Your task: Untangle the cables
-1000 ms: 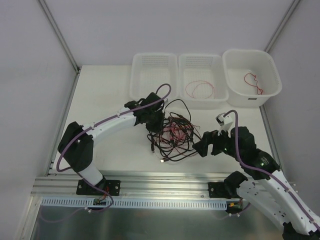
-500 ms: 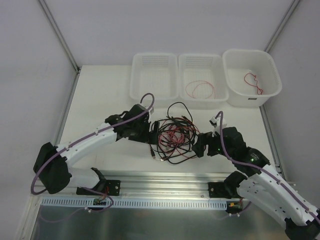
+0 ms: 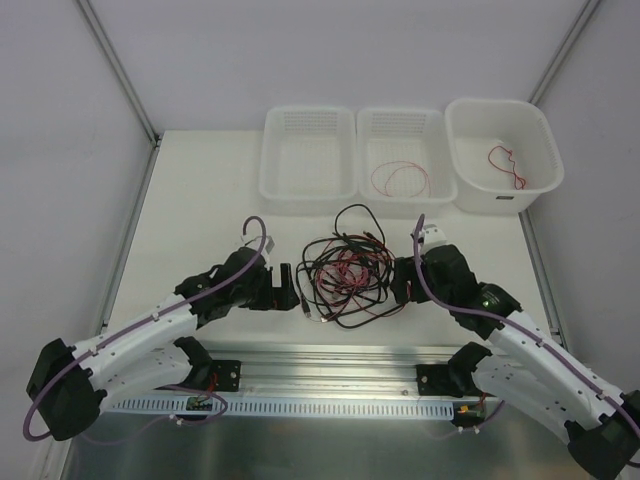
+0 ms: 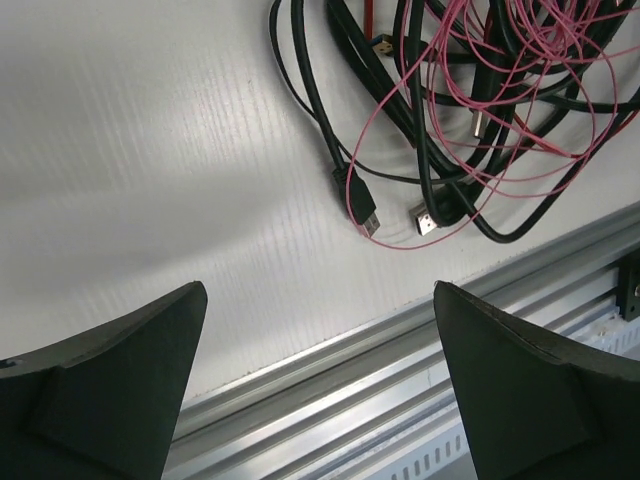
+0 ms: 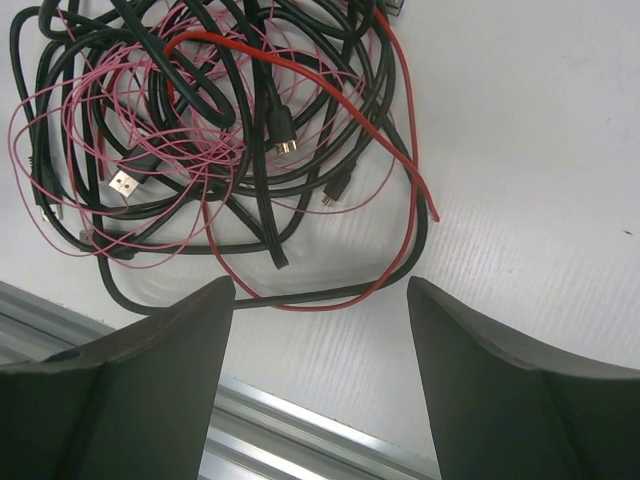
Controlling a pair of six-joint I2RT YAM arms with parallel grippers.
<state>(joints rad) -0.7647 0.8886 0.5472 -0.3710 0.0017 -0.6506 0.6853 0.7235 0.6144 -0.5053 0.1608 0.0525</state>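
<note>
Top view: the tangled cables (image 3: 345, 275) lie mid-table (image 3: 200, 200), with the left gripper (image 3: 288, 290) at their 9 o'clock and the right gripper (image 3: 398, 282) at 3 o'clock.

Left wrist view: its 2 fingers (image 4: 110, 380) are spread and empty, with the cables at 1 o'clock.

Right wrist view: its 2 fingers (image 5: 500, 380) are spread and empty, with the cables at 11 o'clock.

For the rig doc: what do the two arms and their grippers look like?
Left arm and right arm: white shells, black joints, a purple hose running along each. Left gripper and right gripper are black, with plain matte wedge fingers. Small pale markings show on a black joint of the right arm.
</note>
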